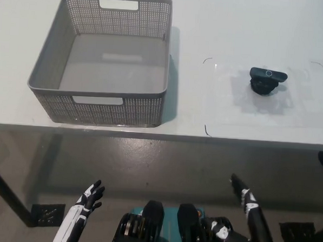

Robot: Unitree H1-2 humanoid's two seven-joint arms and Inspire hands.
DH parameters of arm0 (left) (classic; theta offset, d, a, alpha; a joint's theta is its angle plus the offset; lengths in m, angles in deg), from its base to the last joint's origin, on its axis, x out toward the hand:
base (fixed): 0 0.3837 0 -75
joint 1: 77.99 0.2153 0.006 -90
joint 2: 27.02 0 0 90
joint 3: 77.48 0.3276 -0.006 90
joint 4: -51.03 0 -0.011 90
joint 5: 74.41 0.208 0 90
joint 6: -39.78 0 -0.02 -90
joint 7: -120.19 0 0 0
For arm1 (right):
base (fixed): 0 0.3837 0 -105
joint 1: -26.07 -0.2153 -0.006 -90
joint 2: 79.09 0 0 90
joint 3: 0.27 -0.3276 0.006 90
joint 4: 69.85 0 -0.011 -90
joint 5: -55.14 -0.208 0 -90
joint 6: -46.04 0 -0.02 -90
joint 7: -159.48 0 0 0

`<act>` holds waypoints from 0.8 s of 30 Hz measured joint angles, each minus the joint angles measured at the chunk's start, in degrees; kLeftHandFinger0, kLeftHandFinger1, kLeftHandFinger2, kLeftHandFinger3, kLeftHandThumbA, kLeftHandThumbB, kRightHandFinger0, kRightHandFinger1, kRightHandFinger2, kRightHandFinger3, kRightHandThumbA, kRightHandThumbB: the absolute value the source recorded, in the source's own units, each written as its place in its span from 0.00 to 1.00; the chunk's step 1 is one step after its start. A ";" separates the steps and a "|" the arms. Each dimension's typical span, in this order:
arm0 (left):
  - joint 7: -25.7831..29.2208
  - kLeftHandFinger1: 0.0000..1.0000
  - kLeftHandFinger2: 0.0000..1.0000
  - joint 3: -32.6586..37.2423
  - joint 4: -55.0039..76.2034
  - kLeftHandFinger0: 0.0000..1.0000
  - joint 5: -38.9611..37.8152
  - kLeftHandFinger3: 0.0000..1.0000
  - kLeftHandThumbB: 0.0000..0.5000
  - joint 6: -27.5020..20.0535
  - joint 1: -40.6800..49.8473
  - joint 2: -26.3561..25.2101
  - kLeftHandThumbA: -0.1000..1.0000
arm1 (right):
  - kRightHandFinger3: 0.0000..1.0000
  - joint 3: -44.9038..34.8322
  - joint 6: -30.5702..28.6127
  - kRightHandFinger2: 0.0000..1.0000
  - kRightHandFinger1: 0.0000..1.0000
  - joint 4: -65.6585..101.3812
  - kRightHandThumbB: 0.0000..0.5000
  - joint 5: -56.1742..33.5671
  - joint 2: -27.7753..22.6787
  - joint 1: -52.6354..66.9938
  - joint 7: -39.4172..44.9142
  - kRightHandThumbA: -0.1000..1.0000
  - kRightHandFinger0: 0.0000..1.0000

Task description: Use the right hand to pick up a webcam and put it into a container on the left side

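surface: white table [199,25], grey floor below its near edge
left hand [89,199]: white, low at left under table level, fingers spread, holding nothing, resting
container: grey perforated basket [56,61], left on table, nothing inside
webcam [267,80]: black, right on table, well apart from basket
right hand [245,197]: black, below table edge, fingers extended, holding nothing
risk: webcam small, rounded; loose grasp could drop it short of basket

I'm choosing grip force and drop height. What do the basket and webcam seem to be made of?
Basket: probably moulded grey plastic, matte; fine perforated walls, cut-out handles. Webcam: likely hard black plastic, slightly glossy, with a small ring lens on top; too small to be sure.
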 measured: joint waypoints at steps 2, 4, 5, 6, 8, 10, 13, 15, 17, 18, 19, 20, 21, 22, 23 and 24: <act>-0.02 1.00 1.00 -0.03 0.00 1.00 0.00 1.00 0.28 -0.09 0.16 -0.01 1.00 | 1.00 -0.57 -0.28 1.00 1.00 2.61 0.41 2.12 -0.02 0.00 -2.29 0.83 1.00; -0.06 1.00 1.00 -0.06 0.01 1.00 0.00 1.00 0.29 -0.26 0.32 -0.02 1.00 | 1.00 -1.33 -0.57 1.00 1.00 6.09 0.47 4.28 -0.06 -0.06 -4.16 0.79 0.96; -0.09 1.00 1.00 -0.08 0.01 1.00 -0.02 1.00 0.29 -0.29 0.39 -0.02 1.00 | 1.00 -1.87 -0.68 1.00 1.00 8.03 0.46 5.03 -0.02 -0.11 -4.76 0.83 1.00; -0.11 1.00 1.00 -0.10 0.00 1.00 -0.02 1.00 0.29 -0.35 0.44 -0.02 1.00 | 1.00 -2.59 -0.71 1.00 1.00 9.98 0.46 5.75 0.04 -0.22 -5.13 0.77 1.00; -0.12 1.00 1.00 -0.10 0.00 1.00 -0.01 1.00 0.28 -0.48 0.50 -0.01 1.00 | 1.00 -3.82 -0.55 1.00 1.00 14.40 0.47 7.08 0.01 -0.47 -5.46 0.84 1.00; -0.12 1.00 1.00 -0.09 0.00 1.00 0.02 1.00 0.28 -0.53 0.53 -0.01 1.00 | 1.00 -4.44 0.84 1.00 1.00 19.47 0.59 8.83 -0.54 -1.04 -5.08 0.89 1.00; -0.12 1.00 1.00 -0.09 0.00 1.00 0.12 1.00 0.27 -0.65 0.66 -0.01 1.00 | 1.00 -5.05 4.18 1.00 1.00 25.76 0.70 10.97 -2.01 -2.32 -3.66 0.93 1.00; -0.12 1.00 1.00 -0.08 0.00 1.00 0.20 1.00 0.26 -0.66 0.80 0.00 1.00 | 1.00 -5.48 6.51 1.00 1.00 28.55 0.80 12.28 -3.45 -3.81 -2.32 0.98 1.00; -0.12 1.00 1.00 -0.08 0.00 1.00 0.26 1.00 0.25 -0.66 0.89 0.00 1.00 | 1.00 -5.89 8.92 1.00 1.00 30.39 0.85 13.36 -5.09 -5.71 -0.91 0.97 1.00; -0.11 1.00 1.00 -0.09 0.00 1.00 0.28 1.00 0.26 -0.66 0.94 0.00 1.00 | 1.00 -6.19 10.71 1.00 1.00 31.31 0.83 14.11 -6.25 -7.30 0.14 0.96 1.00; -0.12 1.00 1.00 -0.09 0.00 1.00 0.29 1.00 0.26 -0.66 0.95 0.01 1.00 | 1.00 -6.34 11.80 1.00 1.00 31.69 0.81 14.56 -7.06 -8.56 0.85 0.93 1.00; -0.12 1.00 1.00 -0.09 0.00 1.00 0.30 1.00 0.27 -0.66 0.96 0.02 1.00 | 1.00 -6.42 13.12 1.00 1.00 31.91 0.83 15.17 -7.81 -9.75 1.65 0.93 1.00; -0.11 1.00 1.00 -0.09 0.00 1.00 0.31 1.00 0.27 -0.66 0.96 0.04 1.00 | 1.00 -6.50 14.42 1.00 1.00 31.91 0.84 15.64 -8.65 -11.21 2.50 0.93 1.00; -0.11 1.00 1.00 -0.09 0.00 1.00 0.33 1.00 0.27 -0.66 0.98 0.04 1.00 | 1.00 -6.50 15.71 1.00 1.00 31.77 0.88 16.19 -9.57 -12.87 3.36 0.95 1.00; -0.11 1.00 1.00 -0.09 0.00 1.00 0.34 1.00 0.27 -0.66 0.98 0.05 1.00 | 1.00 -6.50 16.37 1.00 1.00 31.71 0.90 16.50 -10.02 -13.75 3.78 0.96 1.00; -0.12 1.00 1.00 -0.09 0.00 1.00 0.34 1.00 0.28 -0.66 0.99 0.08 1.00 | 1.00 -6.49 18.29 1.00 1.00 31.36 0.91 17.30 -11.37 -16.63 5.02 0.94 1.00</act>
